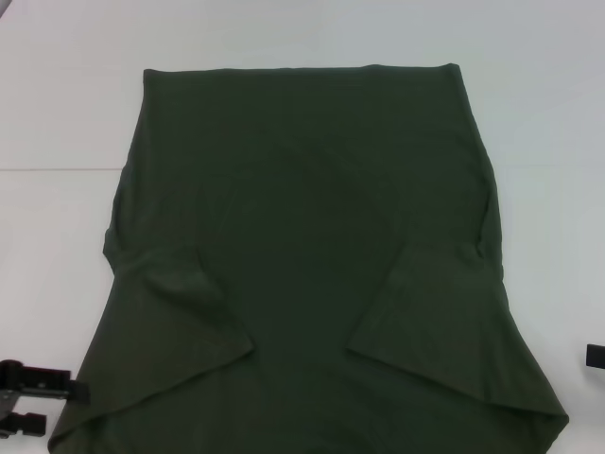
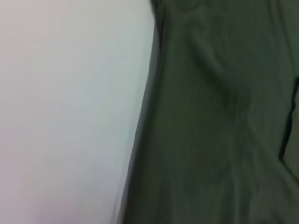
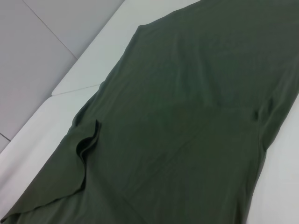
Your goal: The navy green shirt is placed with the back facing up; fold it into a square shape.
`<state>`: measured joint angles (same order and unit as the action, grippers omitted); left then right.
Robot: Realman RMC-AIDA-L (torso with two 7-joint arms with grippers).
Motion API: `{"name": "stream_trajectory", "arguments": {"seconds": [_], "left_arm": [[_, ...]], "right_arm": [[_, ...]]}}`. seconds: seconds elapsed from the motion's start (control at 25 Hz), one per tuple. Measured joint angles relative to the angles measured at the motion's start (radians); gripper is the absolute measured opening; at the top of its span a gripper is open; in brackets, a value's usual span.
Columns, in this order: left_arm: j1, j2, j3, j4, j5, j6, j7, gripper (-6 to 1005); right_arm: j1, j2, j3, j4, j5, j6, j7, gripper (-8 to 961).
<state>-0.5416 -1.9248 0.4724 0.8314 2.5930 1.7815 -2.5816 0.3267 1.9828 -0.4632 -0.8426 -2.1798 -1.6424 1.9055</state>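
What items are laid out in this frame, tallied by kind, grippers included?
Shirts: 1, the navy green shirt, spread flat, both sleeves folded inward
Tables: 1, the white table
Grippers: 2, left gripper at the near left shirt corner, right gripper barely showing at the right edge
Total: 4

Looking like a lab or robot test bench rather than a home: plain white table (image 1: 57,113) lying bare around a single spread garment, the navy green shirt (image 1: 312,246). Showing grey floor tiles (image 3: 32,60) past the table edge in the right wrist view, nothing domestic standing anywhere.
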Motion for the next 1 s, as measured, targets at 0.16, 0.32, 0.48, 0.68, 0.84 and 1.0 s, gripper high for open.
{"name": "stream_trajectory", "arguments": {"seconds": [0.16,0.32,0.48,0.68,0.84,1.0], "left_arm": [[-0.022,-0.009,0.036,0.000,0.026,-0.027,-0.030,887],[-0.027,-0.013,0.106,0.004,0.064,-0.062,-0.077,887],[-0.036,-0.021,0.129,0.005,0.097,-0.077,-0.100,888],[-0.047,-0.027,0.140,0.006,0.116,-0.092,-0.109,887],[-0.050,-0.027,0.139,0.002,0.111,-0.101,-0.109,887],[-0.051,-0.028,0.141,-0.006,0.113,-0.112,-0.110,888]], "right_arm": [[0.000,0.000,0.002,0.001,-0.001,0.000,0.001,868],[0.000,0.001,0.004,0.001,-0.001,0.000,0.000,869],[0.003,0.000,-0.003,-0.002,-0.004,0.000,0.000,869],[0.014,-0.001,-0.007,-0.004,-0.038,0.004,0.000,869],[0.027,-0.001,-0.008,0.000,-0.061,0.006,0.000,869],[0.035,-0.001,-0.007,0.000,-0.065,0.008,0.000,869]]}}
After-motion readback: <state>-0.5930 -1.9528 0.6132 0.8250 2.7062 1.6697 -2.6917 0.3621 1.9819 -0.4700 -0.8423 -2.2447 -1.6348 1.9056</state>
